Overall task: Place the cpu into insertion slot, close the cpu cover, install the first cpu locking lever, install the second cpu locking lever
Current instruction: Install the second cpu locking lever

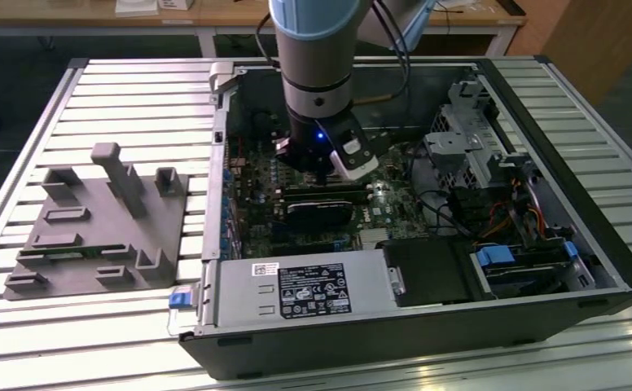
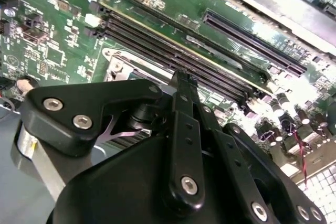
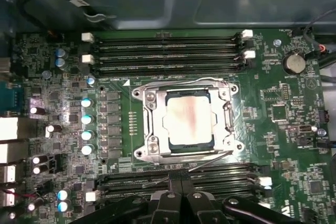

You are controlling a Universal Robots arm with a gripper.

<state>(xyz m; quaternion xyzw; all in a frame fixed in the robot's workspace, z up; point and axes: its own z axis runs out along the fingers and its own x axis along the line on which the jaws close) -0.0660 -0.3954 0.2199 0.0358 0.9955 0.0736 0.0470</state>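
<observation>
CPU (image 3: pixel 187 120): seated flat in the insertion slot (image 3: pixel 185 121) on the green motherboard (image 3: pixel 294 145), between the two banks of long black memory slots (image 3: pixel 165 51). Placement judged done.

CPU cover (image 3: pixel 149 129): silvery frame lying down flat around the chip, metal top showing through its square window. Closing judged done.

Locking levers: thin wire (image 3: pixel 184 82) running along the socket edge nearer the upper memory bank, apparently tucked down; second wire (image 3: pixel 207 158) along the opposite edge, slanting slightly away from the frame toward the claw. Latched or not: cannot tell for either. Lever steps judged as the portion in hand or remaining.

Claw (image 3: pixel 179 174): black fingers drawn close together, tips at the socket edge by the slanting wire, just over the nearer memory slots; nothing visibly held. In the second wrist view, same closed linkage (image 2: pixel 181 85) poised low over the board.

Arm (image 1: pixel 313 98): reaching straight down into the open computer case (image 1: pixel 533 301), resting on the slatted bench (image 1: pixel 131 98). Grey fixture block (image 1: pixel 94 224) at the exterior view's left, well apart.
</observation>
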